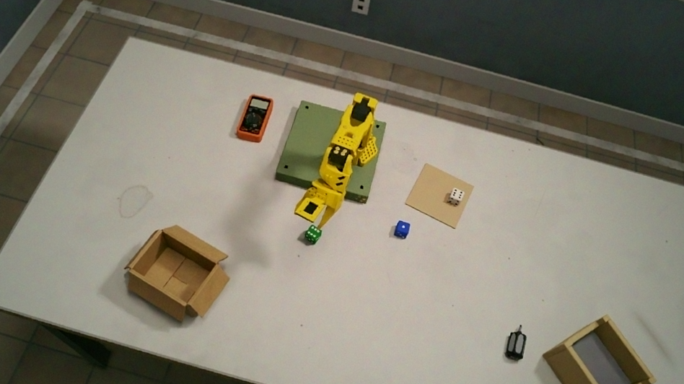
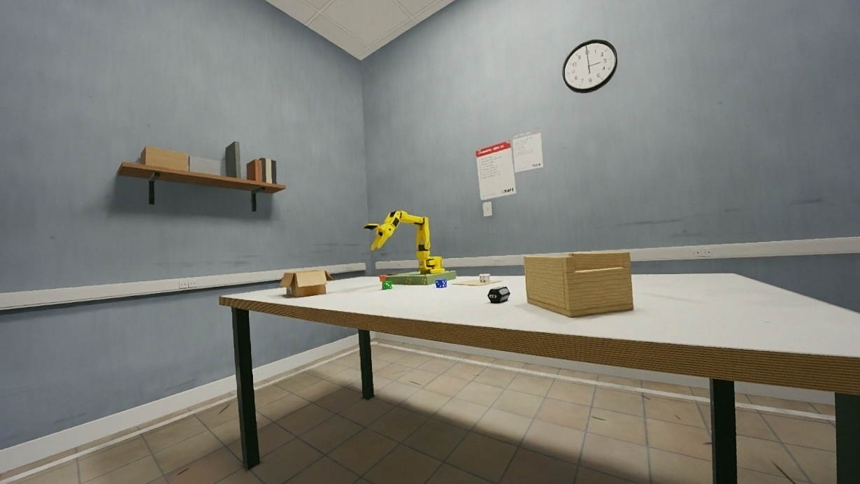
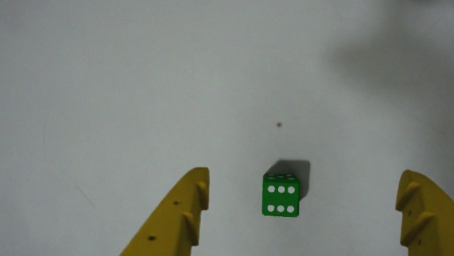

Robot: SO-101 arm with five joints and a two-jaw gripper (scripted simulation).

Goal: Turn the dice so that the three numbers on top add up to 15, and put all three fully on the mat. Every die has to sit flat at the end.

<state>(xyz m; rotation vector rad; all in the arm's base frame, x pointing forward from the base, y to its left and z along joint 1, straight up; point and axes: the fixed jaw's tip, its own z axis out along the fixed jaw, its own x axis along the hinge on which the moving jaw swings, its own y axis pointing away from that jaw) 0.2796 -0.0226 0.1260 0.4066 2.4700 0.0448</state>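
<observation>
My gripper (image 1: 314,222) (image 2: 374,247) (image 3: 304,170) is open and empty, pointing down well above the table near the green die. The green die (image 1: 312,234) (image 2: 387,285) (image 3: 280,200) lies flat on the table with six on top; in the wrist view it shows between the open fingers, nearer the left one. The blue die (image 1: 402,230) (image 2: 442,283) lies flat on the table with one on top, just off the front of the tan mat (image 1: 428,192) (image 2: 466,282). The white die (image 1: 455,196) (image 2: 484,278) sits flat on the mat's right part with six on top.
An orange multimeter (image 1: 254,118) lies left of the green base plate (image 1: 302,145). An open cardboard box (image 1: 158,291) (image 2: 307,285) stands at the front left. A black tool (image 1: 516,344) (image 2: 498,294) and a wooden box (image 1: 578,382) (image 2: 577,285) are at the front right.
</observation>
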